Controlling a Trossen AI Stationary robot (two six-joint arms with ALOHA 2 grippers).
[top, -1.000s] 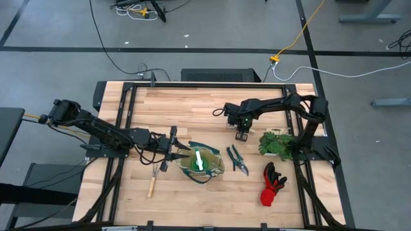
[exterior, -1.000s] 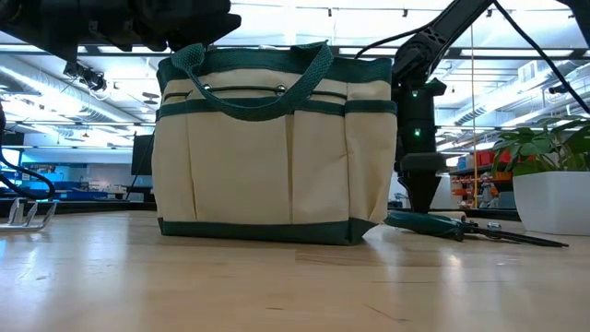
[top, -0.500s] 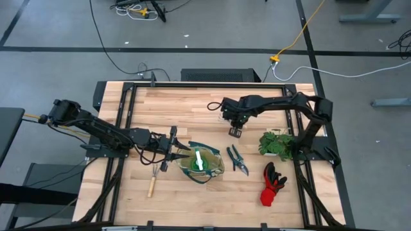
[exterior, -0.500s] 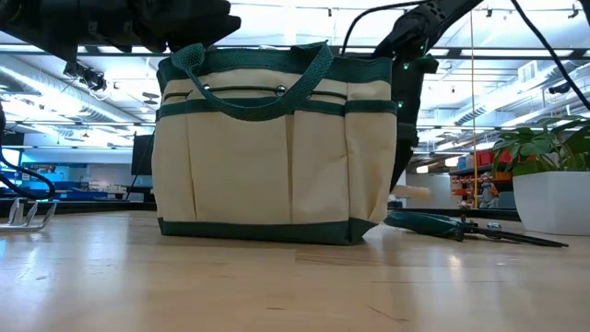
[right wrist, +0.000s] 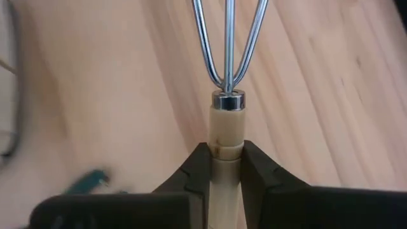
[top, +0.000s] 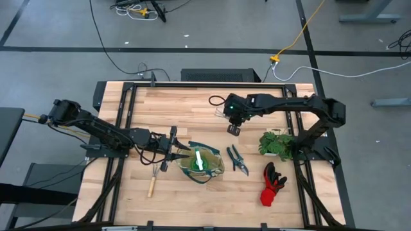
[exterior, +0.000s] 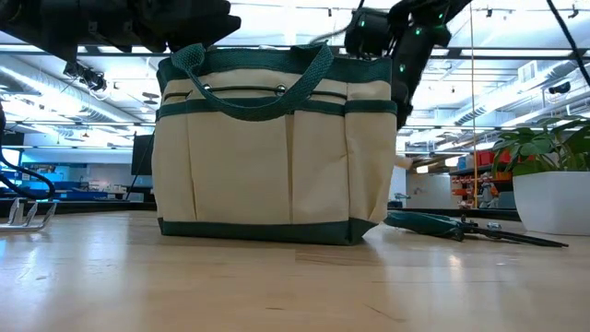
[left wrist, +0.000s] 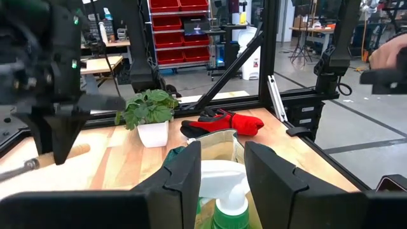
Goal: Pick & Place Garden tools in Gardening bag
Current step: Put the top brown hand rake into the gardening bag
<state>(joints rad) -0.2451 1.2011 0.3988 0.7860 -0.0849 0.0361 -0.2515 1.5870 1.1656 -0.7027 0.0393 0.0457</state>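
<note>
The beige gardening bag (top: pixel 207 165) (exterior: pixel 272 166) stands mid-table with the green spray bottle (left wrist: pixel 230 213) upright inside it. My left gripper (top: pixel 185 154) (left wrist: pixel 222 168) reaches level over the bag's left rim, open, with its fingers on either side of the bottle's white nozzle (left wrist: pixel 222 175). My right gripper (top: pixel 232 130) (right wrist: pixel 226 172) is above the table beyond the bag, shut on a wooden-handled mini rake (right wrist: pixel 227 121). A second rake (top: pixel 153 183), the dark shears (top: pixel 237 160) (exterior: pixel 442 224) and the red-black gloves (top: pixel 273 183) lie flat on the table. My left gripper's fingers stand astride the spray bottle's nozzle and over the bag's rim; I cannot tell whether they touch either. My right gripper pinches the rake's wooden handle (right wrist: pixel 226 141) between its two fingers, just behind the metal ferrule (right wrist: pixel 227 100). The fingers slant down from above and lie across the handle. The rake is lifted clear, its tines (right wrist: pixel 229 38) toward the table's far side.
A leafy plant in a white pot (top: pixel 277 142) (exterior: pixel 544 180) stands at the table's right, behind the gloves. Black frame rails (top: pixel 128 115) run along the table's sides. Bare wood lies at the near edge (top: pixel 212 205) and at the far left.
My right gripper has risen from the table beside the shears and drifted toward the far left, tipping less steeply downward. The rake has come up with it and now hangs clear of the wood.
</note>
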